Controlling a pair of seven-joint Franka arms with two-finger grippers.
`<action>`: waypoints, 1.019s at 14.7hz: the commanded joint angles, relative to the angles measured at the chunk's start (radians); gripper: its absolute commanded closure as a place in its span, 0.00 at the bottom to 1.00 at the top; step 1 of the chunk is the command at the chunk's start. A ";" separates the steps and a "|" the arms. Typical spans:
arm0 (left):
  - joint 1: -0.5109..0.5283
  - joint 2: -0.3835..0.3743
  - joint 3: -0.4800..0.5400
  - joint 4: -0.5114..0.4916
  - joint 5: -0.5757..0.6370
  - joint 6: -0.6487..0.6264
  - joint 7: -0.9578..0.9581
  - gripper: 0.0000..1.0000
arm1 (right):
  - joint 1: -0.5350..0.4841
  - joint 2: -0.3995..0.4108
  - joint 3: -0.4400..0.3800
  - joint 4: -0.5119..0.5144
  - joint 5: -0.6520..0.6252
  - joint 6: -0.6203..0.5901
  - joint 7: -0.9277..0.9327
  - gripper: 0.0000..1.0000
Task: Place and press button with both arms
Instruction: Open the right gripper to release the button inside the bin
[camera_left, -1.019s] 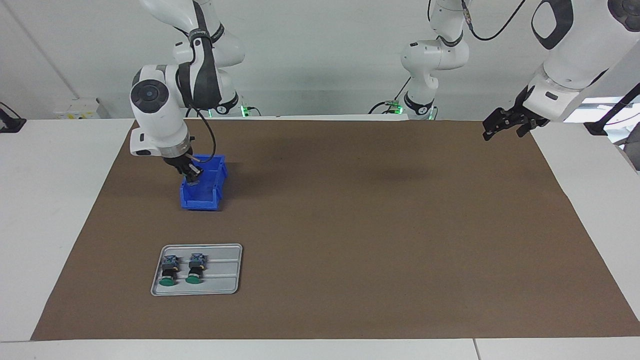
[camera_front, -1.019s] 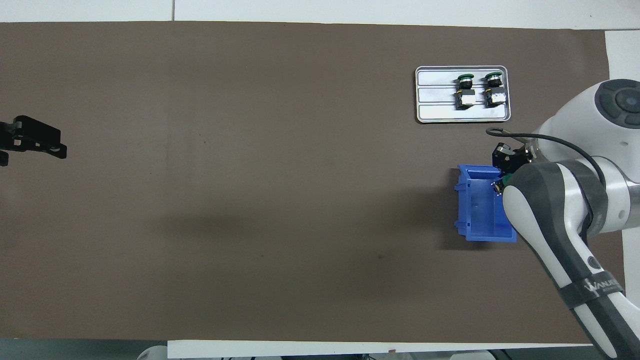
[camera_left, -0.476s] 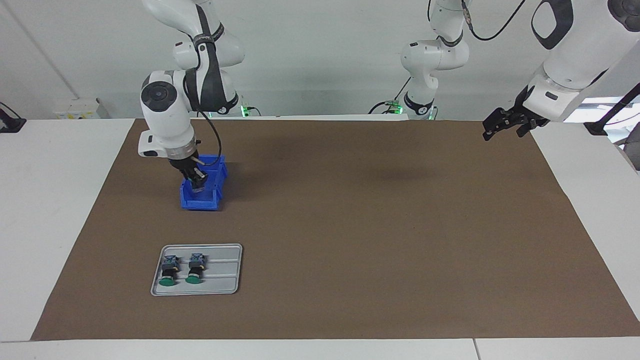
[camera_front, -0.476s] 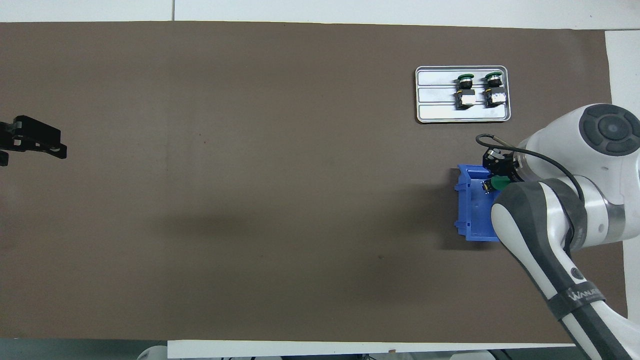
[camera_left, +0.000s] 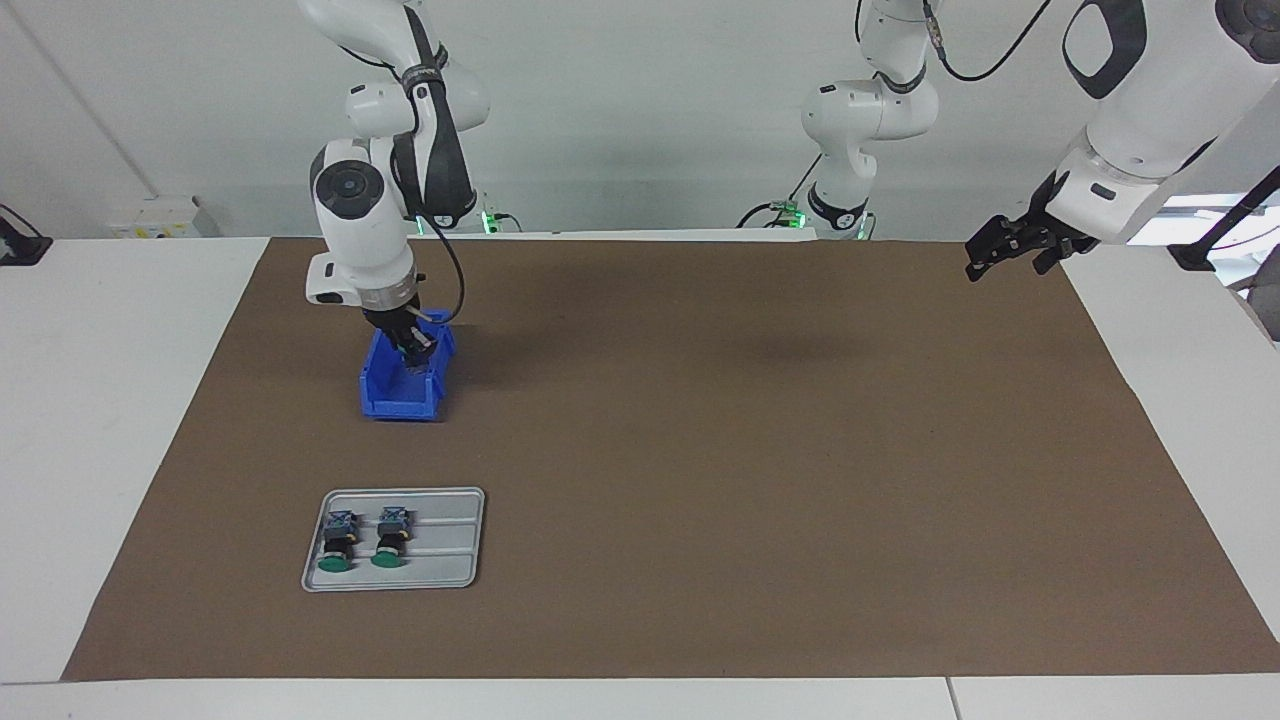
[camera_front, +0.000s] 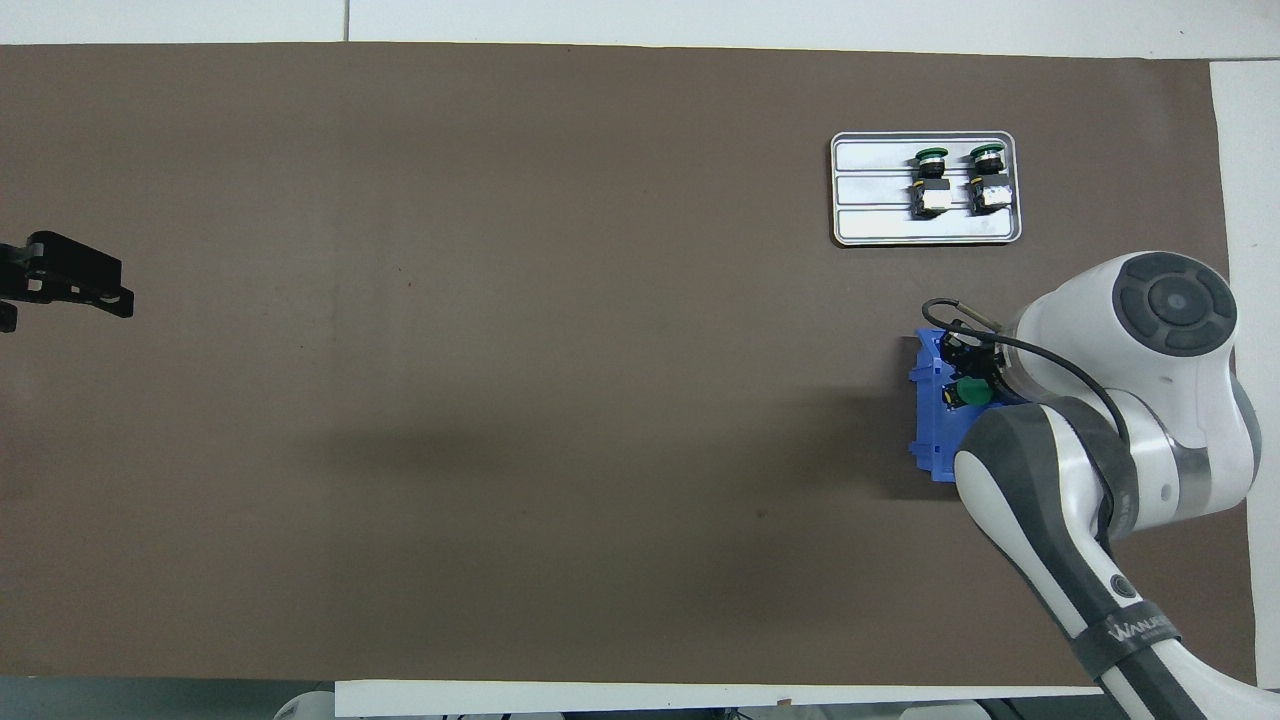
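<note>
In the grey tray (camera_left: 452, 540) at the right arm's end of the table lie two buttons (camera_left: 337, 541) (camera_left: 391, 538), side by side, green caps pointing away from the robots, long axes running toward and away from them. The blue bin (camera_left: 385, 398), nearer to the robots than the tray, sits on the brown mat (camera_left: 750, 450) covering the white table (camera_left: 100, 400); a pale wall stands above. The right gripper (camera_left: 414, 353) is over the bin, clamped on a third button (camera_front: 966, 391); its axis cannot be told. The left gripper (camera_left: 1012, 251) waits, fingers apart, over the mat's left end.
</note>
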 joint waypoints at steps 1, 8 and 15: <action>0.001 -0.018 0.004 -0.017 -0.007 -0.005 -0.002 0.00 | -0.019 -0.044 0.004 -0.049 -0.005 0.027 -0.010 0.95; 0.001 -0.018 0.004 -0.017 -0.007 -0.005 -0.002 0.00 | -0.040 -0.050 0.003 -0.086 -0.005 0.051 -0.059 0.94; 0.001 -0.018 0.004 -0.017 -0.007 -0.005 -0.002 0.00 | -0.053 -0.050 0.003 -0.095 -0.005 0.060 -0.087 0.71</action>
